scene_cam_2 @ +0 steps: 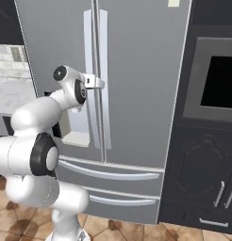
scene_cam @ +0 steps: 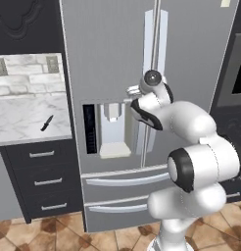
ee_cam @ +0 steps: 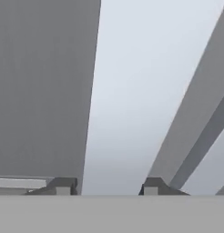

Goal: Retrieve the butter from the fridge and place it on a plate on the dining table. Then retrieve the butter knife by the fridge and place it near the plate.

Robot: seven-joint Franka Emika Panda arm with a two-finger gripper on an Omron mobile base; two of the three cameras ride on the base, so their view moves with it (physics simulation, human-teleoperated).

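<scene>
My tool (scene_cam_2: 96, 83) straddles the left door handle (ee_cam: 118, 113) of the fridge (scene_cam: 112, 63), fingers either side, grip uncertain. Doors shut, so nothing is done yet. The butter knife (scene_cam: 47, 122) lies on the counter (scene_cam: 24, 122) left of the fridge.

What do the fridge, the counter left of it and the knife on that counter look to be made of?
The fridge: brushed steel by the look, an even matte grey with a faint vertical grain and paler bar handles. The counter: polished marble or an imitation, white with grey veining. The butter knife: uniformly dark and too small to tell metal from plastic.
</scene>
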